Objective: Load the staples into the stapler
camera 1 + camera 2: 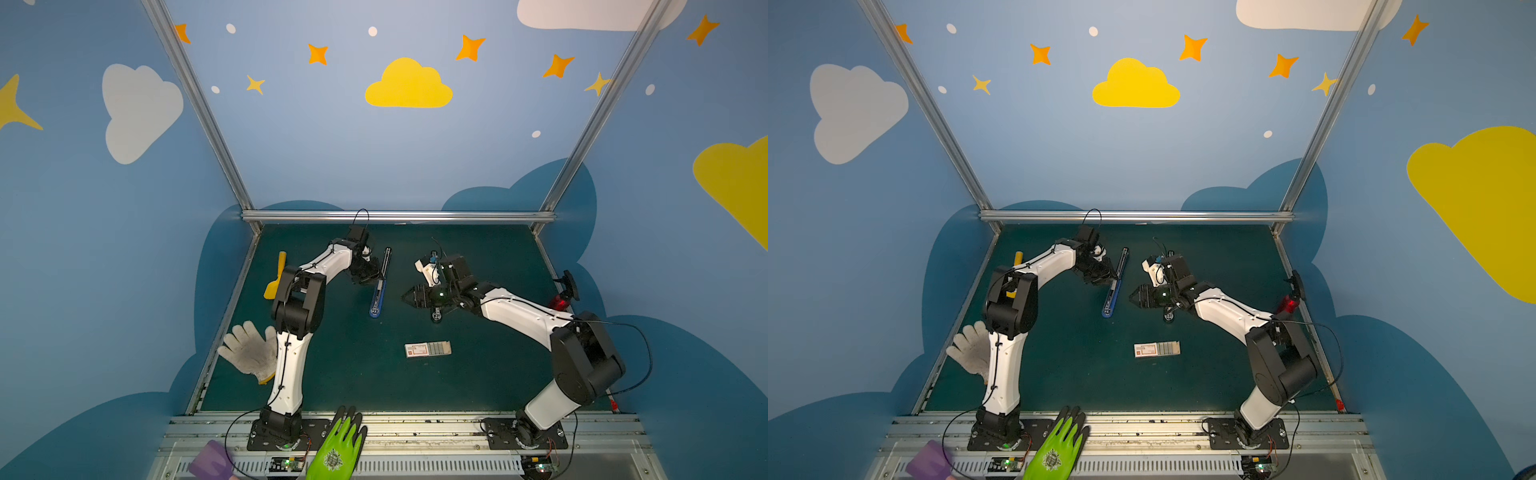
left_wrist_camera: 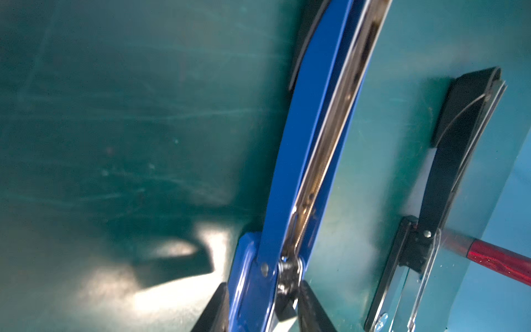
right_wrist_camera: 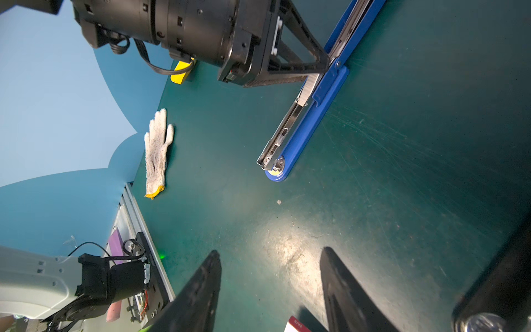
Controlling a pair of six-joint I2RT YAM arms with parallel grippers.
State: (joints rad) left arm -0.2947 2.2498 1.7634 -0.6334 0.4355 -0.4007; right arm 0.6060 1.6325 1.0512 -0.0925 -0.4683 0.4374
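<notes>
The left gripper point(image 1: 375, 275) pinches the opened stapler point(image 1: 377, 299) at its hinge on the worktop point(image 1: 498, 374). The right gripper point(image 1: 409, 297) hovers to its right, spread and empty. The staples box point(image 1: 428, 349) lies nearer.

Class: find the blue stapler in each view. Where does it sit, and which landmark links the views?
In a top view: blue stapler just below centre.
In a top view: blue stapler below centre, slightly left.
Left wrist: blue stapler close-up, between the fingers.
Right wrist: blue stapler ahead of the open right gripper.
Landmark: left gripper at its hinge.
</notes>
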